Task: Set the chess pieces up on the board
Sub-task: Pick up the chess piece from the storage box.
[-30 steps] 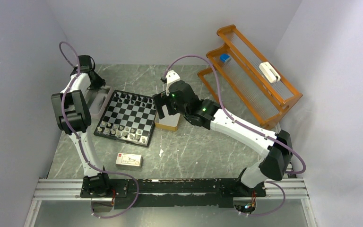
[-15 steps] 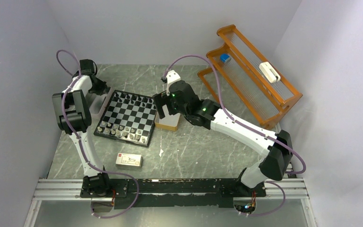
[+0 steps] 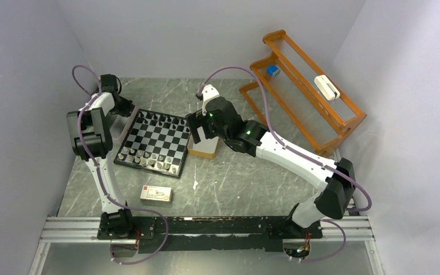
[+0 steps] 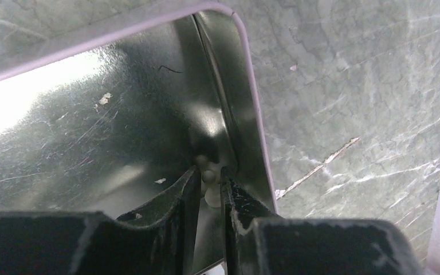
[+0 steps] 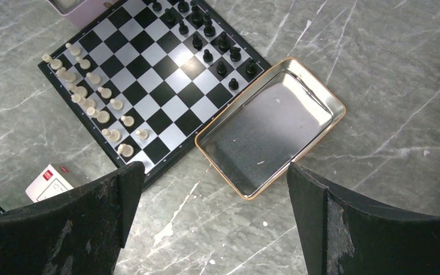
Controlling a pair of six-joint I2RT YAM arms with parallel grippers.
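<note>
**Lighting/quality check**

Top view: even diffuse overhead light, soft shadows, sharp. Left wrist: blown-out glare on metal tray (image 4: 91,143) at 9 o'clock; left gripper (image 4: 209,197) at 6 o'clock dark, blurred; pale chess piece (image 4: 209,184) soft. Right wrist: board (image 5: 149,74) crisp; right gripper (image 5: 212,169) at 5 and 7 o'clock underexposed.

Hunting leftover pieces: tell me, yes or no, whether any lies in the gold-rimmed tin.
No: the right wrist view shows the gold-rimmed tin beside the board holding only bare metal and specks.
</note>
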